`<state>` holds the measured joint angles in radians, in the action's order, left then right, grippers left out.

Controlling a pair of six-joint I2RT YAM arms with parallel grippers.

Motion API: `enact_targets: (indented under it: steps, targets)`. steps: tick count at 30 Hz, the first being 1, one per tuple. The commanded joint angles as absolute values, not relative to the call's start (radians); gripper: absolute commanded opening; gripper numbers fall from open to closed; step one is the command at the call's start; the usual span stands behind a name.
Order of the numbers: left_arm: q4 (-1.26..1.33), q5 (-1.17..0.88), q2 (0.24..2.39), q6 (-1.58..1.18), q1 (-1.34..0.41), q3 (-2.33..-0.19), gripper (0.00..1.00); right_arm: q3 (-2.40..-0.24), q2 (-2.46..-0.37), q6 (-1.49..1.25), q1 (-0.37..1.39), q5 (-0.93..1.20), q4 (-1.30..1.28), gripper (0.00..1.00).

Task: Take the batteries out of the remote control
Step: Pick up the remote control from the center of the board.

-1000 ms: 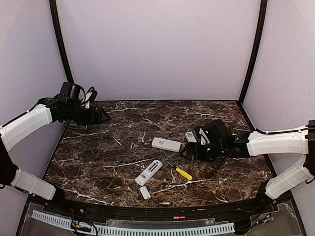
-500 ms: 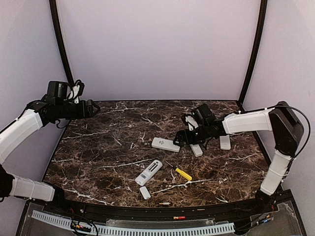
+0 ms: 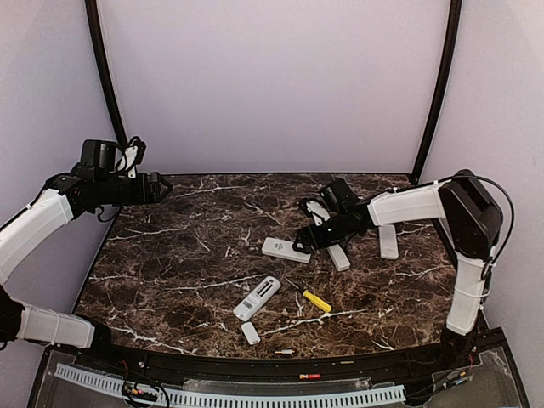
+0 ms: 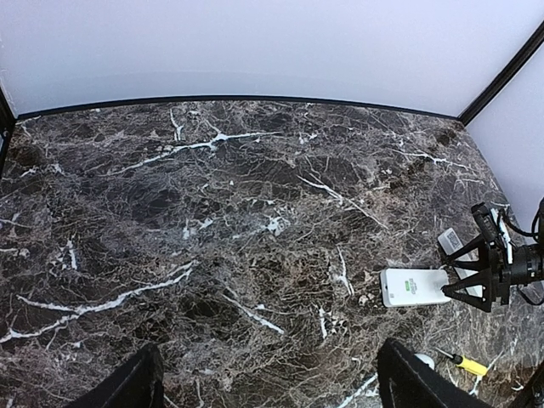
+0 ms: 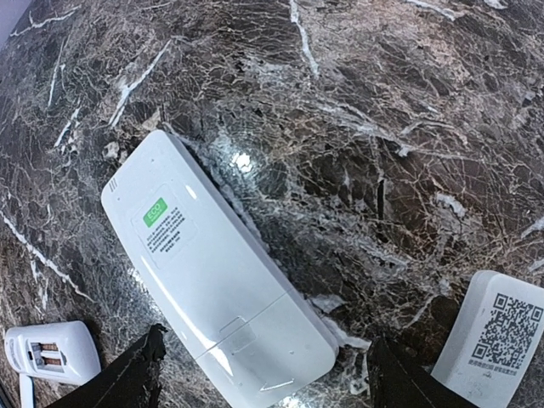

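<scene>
Hangs right jaws released over white remote (image 5: pixel 212 289) on table (image 4: pixel 170 212); holds left jaws spread wide, grasping nothing

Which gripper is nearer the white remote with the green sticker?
Right. The right gripper hovers open over one end of that remote, jaws on either side of it. The left gripper is open and far off, above the back-left corner of the table.

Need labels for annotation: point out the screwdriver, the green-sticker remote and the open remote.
screwdriver (image 3: pixel 318 300): top view, yellow handle.
green-sticker remote (image 5: pixel 217 285): right wrist view, middle of its white back.
open remote (image 5: pixel 78 347): right wrist view, white casing beside the battery bay.
</scene>
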<state>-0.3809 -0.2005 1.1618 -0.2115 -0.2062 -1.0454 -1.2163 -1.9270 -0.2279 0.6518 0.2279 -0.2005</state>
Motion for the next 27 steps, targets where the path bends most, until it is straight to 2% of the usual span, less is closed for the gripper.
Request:
enact_targets:
  steps: [1, 10, 27]
  targets:
    - [-0.384, -0.201, 1.170, -0.187, -0.202, -1.041, 0.86, -1.240, -1.955, -0.189, 0.646, 0.237, -0.197, 0.80]
    - [-0.391, -0.200, 1.182, -0.187, -0.202, -1.046, 0.86, -1.226, -1.963, -0.161, 0.654, 0.205, -0.192, 0.73]
    - [-0.392, -0.196, 1.175, -0.184, -0.203, -1.044, 0.86, -1.264, -2.000, -0.040, 0.734, 0.203, -0.250, 0.75]
